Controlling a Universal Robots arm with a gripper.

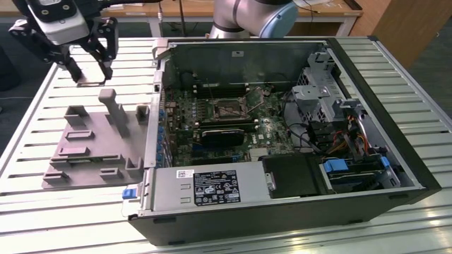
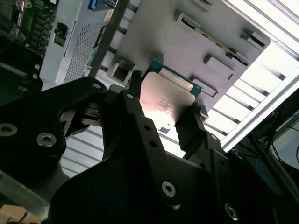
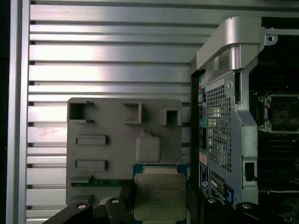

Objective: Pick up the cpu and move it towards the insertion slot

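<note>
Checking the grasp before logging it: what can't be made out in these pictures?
- Whether the cpu is clear of the gray fixture: both wrist views, chip covers what's beneath.
- The cpu's side edges: second wrist view, behind the gripper.
- Part of the insertion slot: first wrist view, cut by picture edge.

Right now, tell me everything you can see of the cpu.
The cpu is a small flat square chip: shiny silver metal top with faint print, thin green board edge. It faces both wrist views flat on, held on two opposite sides by the black jaws of the gripper, at one end of the gray plastic fixture beside the open computer case. Whether it rests on the fixture I cannot tell.
</note>
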